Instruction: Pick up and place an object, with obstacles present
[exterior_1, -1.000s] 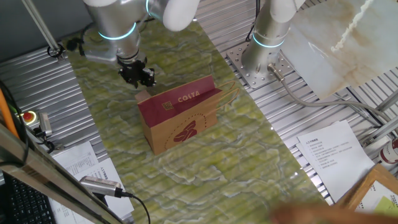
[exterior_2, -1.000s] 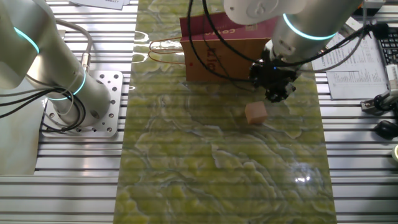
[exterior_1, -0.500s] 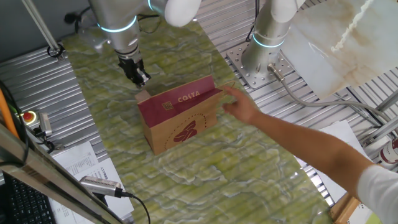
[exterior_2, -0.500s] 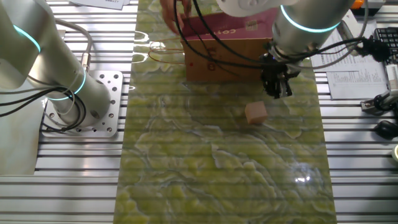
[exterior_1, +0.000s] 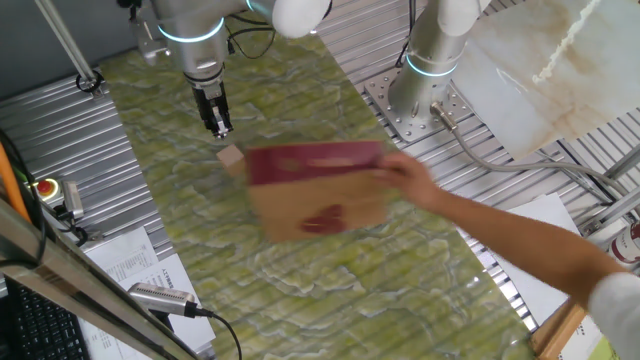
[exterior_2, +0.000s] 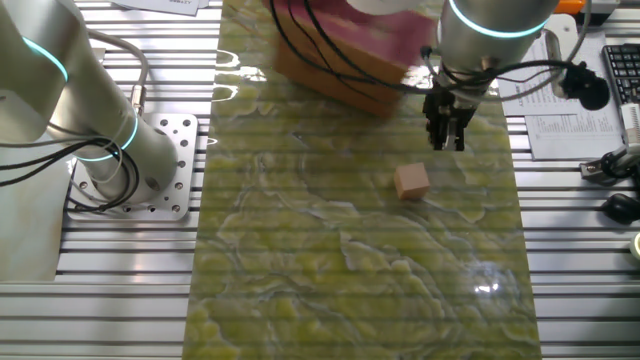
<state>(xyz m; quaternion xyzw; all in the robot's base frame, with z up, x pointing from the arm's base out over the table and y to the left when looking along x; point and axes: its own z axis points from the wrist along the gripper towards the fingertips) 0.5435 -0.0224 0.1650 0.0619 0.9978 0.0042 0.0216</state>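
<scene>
The object, a small tan wooden cube, rests on the green marbled mat. My gripper hangs just above and behind it, apart from the cube, pointing straight down. Its fingers stand slightly open with nothing between them. The obstacle, a brown paper bag with a dark red band, is blurred, lifted and tilted in a person's hand, to the side of the cube.
A person's arm reaches across the mat from the lower right. A second robot's base stands on the slatted table beside the mat. Paper sheets and cables lie at the table edges.
The person's hand has taken the bag and is swinging it off its spot. My gripper has turned about its axis and drawn slightly up and away from the cube, which has not moved.
</scene>
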